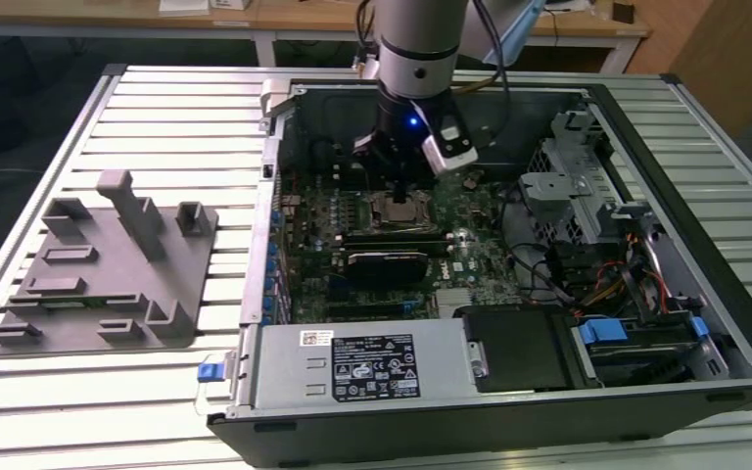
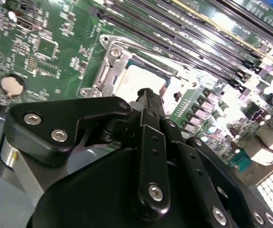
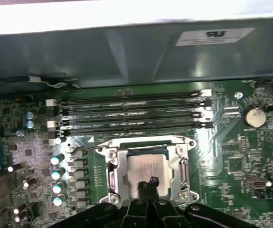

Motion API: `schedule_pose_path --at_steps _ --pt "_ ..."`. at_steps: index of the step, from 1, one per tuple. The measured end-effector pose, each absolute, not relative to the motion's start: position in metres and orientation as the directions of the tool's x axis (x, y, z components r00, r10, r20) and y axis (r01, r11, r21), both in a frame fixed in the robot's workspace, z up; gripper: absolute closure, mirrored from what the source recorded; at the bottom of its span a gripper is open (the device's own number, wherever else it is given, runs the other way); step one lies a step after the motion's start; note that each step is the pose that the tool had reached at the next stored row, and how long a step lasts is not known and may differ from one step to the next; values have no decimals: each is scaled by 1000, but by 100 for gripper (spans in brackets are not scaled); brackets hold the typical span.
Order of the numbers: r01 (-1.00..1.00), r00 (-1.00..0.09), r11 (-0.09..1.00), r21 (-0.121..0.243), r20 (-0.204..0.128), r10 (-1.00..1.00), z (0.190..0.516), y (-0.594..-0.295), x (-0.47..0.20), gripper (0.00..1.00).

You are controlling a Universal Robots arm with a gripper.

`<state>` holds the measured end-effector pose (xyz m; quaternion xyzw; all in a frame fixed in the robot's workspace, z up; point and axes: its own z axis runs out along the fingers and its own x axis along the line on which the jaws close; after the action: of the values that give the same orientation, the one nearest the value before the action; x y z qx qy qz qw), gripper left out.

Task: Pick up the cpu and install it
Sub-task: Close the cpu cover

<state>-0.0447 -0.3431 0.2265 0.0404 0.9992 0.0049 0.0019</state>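
A grey moulded fixture (image 1: 102, 284) lies on the slatted surface (image 1: 154, 108) at the exterior view's left, beside the open computer case (image 1: 350, 436). Inside the case, the cpu (image 3: 145, 167) lies flat in the motherboard socket (image 3: 111, 173). The claw (image 3: 147, 184) is closed, empty, with its tips over one cpu edge.

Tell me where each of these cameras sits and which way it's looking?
Exterior view: off the arm, looking down into the open computer case on a slatted table; the arm and gripper show.
First wrist view: on the arm, facing the cpu in its socket; gripper tips show.
Second wrist view: on the arm, looking across the motherboard; the gripper's black body shows.
Both wrist views share the cpu and gripper.
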Motion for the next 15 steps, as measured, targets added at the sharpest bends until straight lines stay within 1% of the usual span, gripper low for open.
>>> schedule_pose_path --at_steps 15 --pt "81 -997 997 10 -4 81 217 -343 -60 89"
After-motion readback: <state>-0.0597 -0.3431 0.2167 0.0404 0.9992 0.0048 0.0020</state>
